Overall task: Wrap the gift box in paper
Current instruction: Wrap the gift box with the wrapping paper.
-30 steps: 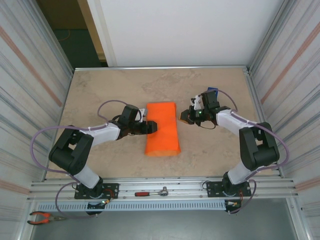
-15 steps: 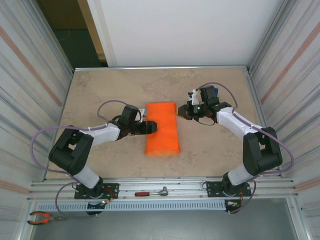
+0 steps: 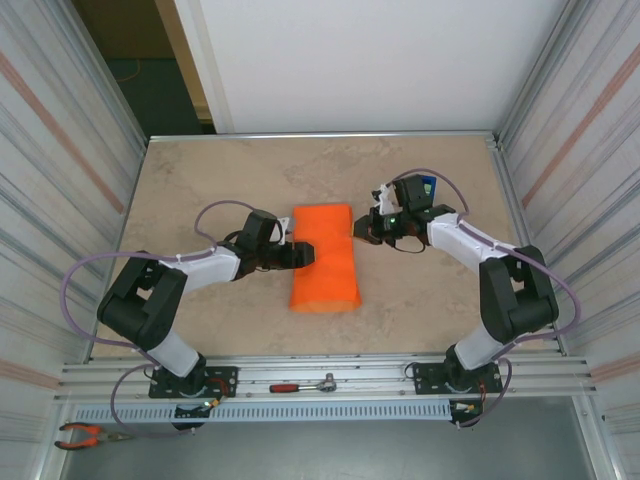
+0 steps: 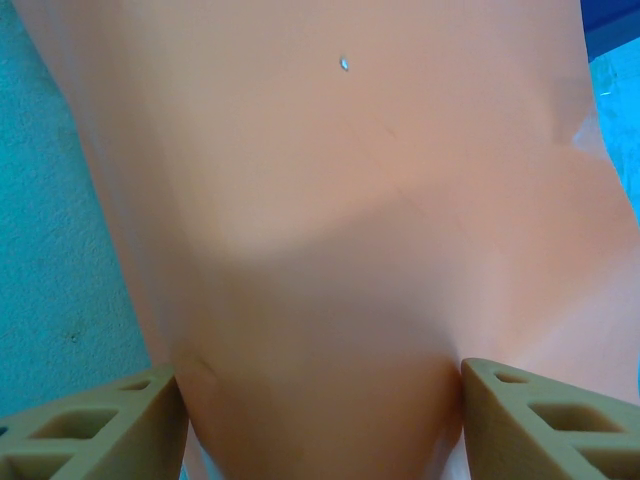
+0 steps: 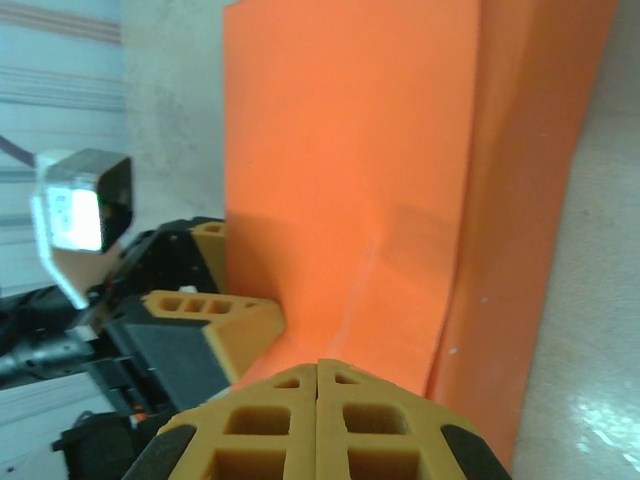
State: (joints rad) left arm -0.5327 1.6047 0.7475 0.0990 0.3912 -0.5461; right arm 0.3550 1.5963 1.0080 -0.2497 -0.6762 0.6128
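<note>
The orange paper (image 3: 324, 256) lies folded into a long parcel at mid-table. The gift box is hidden inside it. My left gripper (image 3: 303, 253) reaches in from the parcel's left side. In the left wrist view the paper (image 4: 330, 200) bulges between its widely spread jaws and touches both fingers (image 4: 100, 425). My right gripper (image 3: 359, 231) is shut on a thin strip of clear tape, its tips (image 5: 318, 365) just off the parcel's upper right edge. In the right wrist view the paper (image 5: 400, 150) shows a raised crease and the left gripper's fingers (image 5: 215, 318) sit across from it.
A blue tape dispenser (image 3: 426, 184) stands behind the right wrist. A ratchet with a red handle (image 3: 305, 385) lies on the front rail and pliers (image 3: 85, 435) lie at the bottom left. Metal walls close in on both sides of the table (image 3: 200, 180).
My right gripper has moved slightly left and up. The left gripper and the parcel have stayed put.
</note>
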